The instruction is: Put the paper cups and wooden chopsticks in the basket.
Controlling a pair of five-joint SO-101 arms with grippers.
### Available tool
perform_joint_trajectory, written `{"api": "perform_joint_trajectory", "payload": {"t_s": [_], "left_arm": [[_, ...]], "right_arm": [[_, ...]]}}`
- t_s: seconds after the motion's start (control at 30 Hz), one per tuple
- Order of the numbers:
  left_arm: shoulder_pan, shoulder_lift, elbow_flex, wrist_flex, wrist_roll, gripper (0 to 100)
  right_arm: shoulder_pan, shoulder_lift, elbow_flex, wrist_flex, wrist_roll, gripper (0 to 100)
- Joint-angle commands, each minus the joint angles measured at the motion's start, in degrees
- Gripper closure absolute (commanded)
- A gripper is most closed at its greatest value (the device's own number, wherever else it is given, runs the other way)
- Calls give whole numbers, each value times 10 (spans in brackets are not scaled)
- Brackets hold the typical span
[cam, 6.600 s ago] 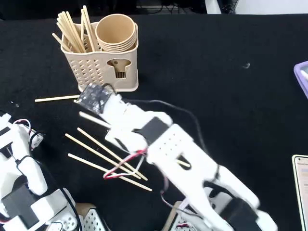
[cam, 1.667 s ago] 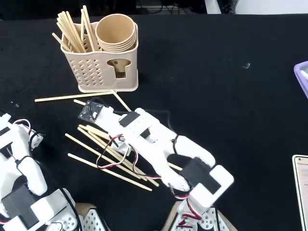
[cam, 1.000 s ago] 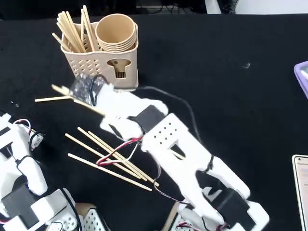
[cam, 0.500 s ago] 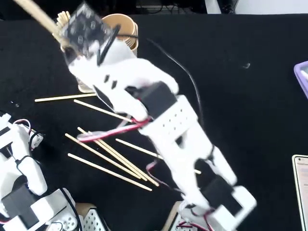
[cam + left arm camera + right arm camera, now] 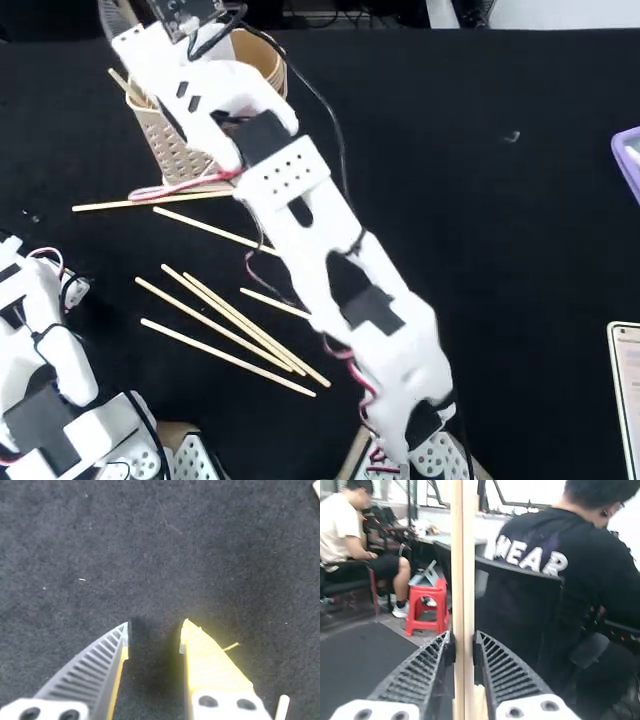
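My right gripper is shut on two wooden chopsticks, which stand upright between its fingers. In the high view the right arm stretches from the table's front up over the beige basket, and its gripper hangs above the basket's chopstick side. Stacked paper cups and several chopsticks sit in the basket, mostly hidden by the arm. Several loose chopsticks lie on the black cloth, along with two others nearer the basket. My left gripper is open over bare cloth.
The left arm rests at the front left corner. A purple object sits at the right edge and a white flat device lies at the front right. The cloth spreads to the right of the basket.
The right arm picked two chopsticks off the cloth near the basket, raised them and swung them up over the basket. The left arm has not moved.
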Motion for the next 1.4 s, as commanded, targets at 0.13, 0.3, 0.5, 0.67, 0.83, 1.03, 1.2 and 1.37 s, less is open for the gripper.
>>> {"api": "perform_joint_trajectory", "payload": {"t_s": [0.13,0.3,0.5,0.67,0.83,1.03,1.2,1.37], "left_arm": [[4,-9,-7,-5,1,819],[4,-9,-7,-5,1,819],[4,-9,-7,-5,1,819],[4,-9,-7,-5,1,819],[4,-9,-7,-5,1,819],[3,-9,-7,-5,1,819],[4,-9,-7,-5,1,819],[5,-9,-8,-5,1,819]], "right_arm": [[36,82,-122,91,-4,985],[37,102,-155,138,-4,884],[33,60,-279,327,0,874],[36,35,-418,593,1,871],[38,12,-490,768,1,871],[62,-91,-377,769,0,871],[62,-252,-106,767,-2,871],[64,-399,240,689,2,870]]}}
